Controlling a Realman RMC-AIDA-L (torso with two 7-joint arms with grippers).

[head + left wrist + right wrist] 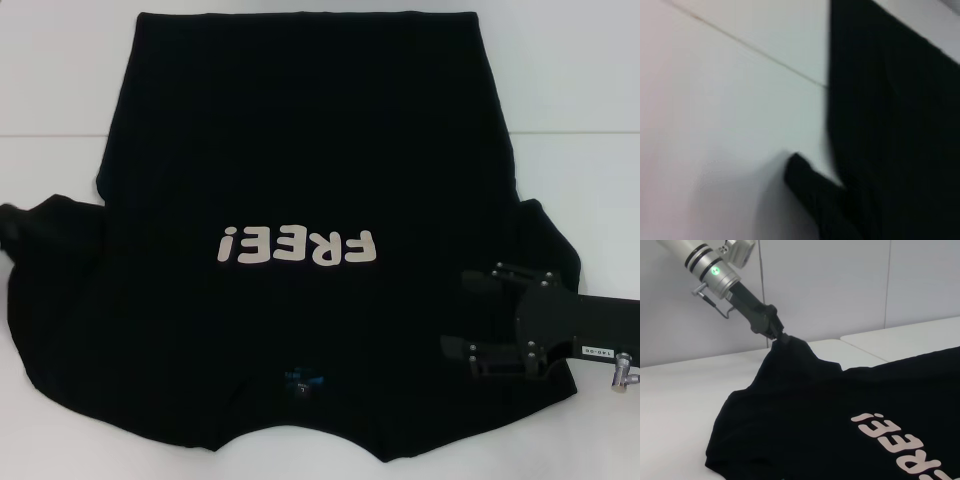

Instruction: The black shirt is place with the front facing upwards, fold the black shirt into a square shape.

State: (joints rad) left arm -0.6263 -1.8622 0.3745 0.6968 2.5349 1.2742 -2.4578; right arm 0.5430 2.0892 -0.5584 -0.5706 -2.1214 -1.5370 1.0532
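flatly, the large black cloth t-shirt (300, 200) lies print-up on the white table (580, 80), bare tabletop beyond its hem. left gripper (776, 335) pinches and lifts one sleeve edge. right gripper (455, 315), fingers spread, hovers over the opposite sleeve.

The black shirt (300, 180) ends above the head view's bottom edge, and the left wrist view is blurred.

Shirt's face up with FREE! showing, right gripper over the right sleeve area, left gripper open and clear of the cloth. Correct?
One error: the left gripper is not clear of the cloth. The right wrist view shows it pinching the black shirt at its left sleeve tip and lifting it. The rest holds: in the head view the FREE! print faces up and the right gripper is over the right sleeve area.
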